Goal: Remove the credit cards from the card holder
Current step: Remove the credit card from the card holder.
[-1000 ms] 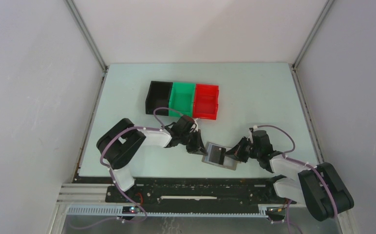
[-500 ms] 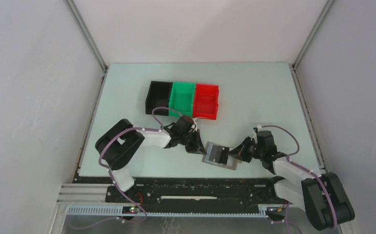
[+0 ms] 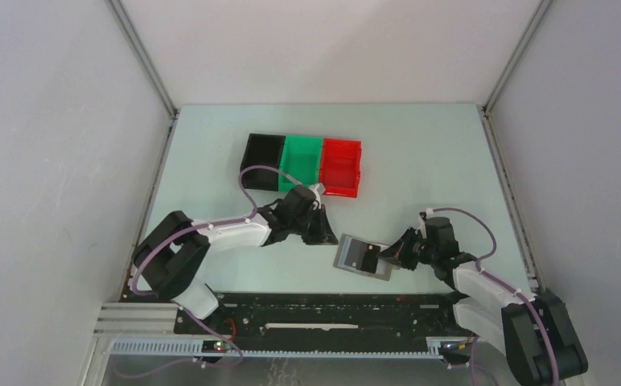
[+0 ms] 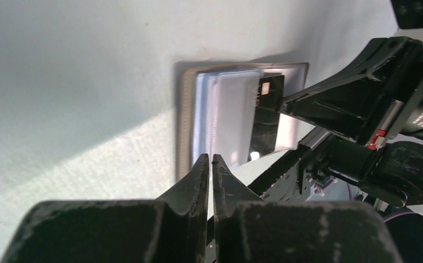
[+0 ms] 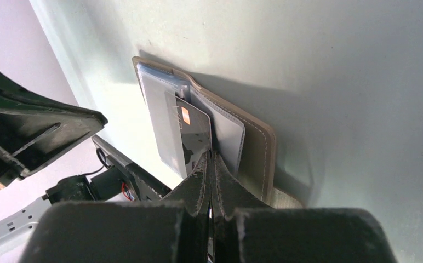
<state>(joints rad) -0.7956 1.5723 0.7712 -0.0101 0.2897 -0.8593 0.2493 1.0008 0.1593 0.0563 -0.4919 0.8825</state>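
Observation:
The card holder lies open on the table between my two grippers, taupe outside with pale inner pockets. A black credit card with a small orange chip sticks partly out of a pocket. It shows dark in the left wrist view. My right gripper is shut on this card's near edge, at the holder's right side. My left gripper is shut with nothing between its fingers, just off the holder's left edge. No tan-orange card shows.
Three bins stand in a row behind the left gripper: black, green and red. The table's near edge and the black base rail run just below the card holder. White walls enclose the table.
The left arm has lifted a little, and its gripper has come off the holder's left edge. The right arm has moved slightly to the right while still gripping the card.

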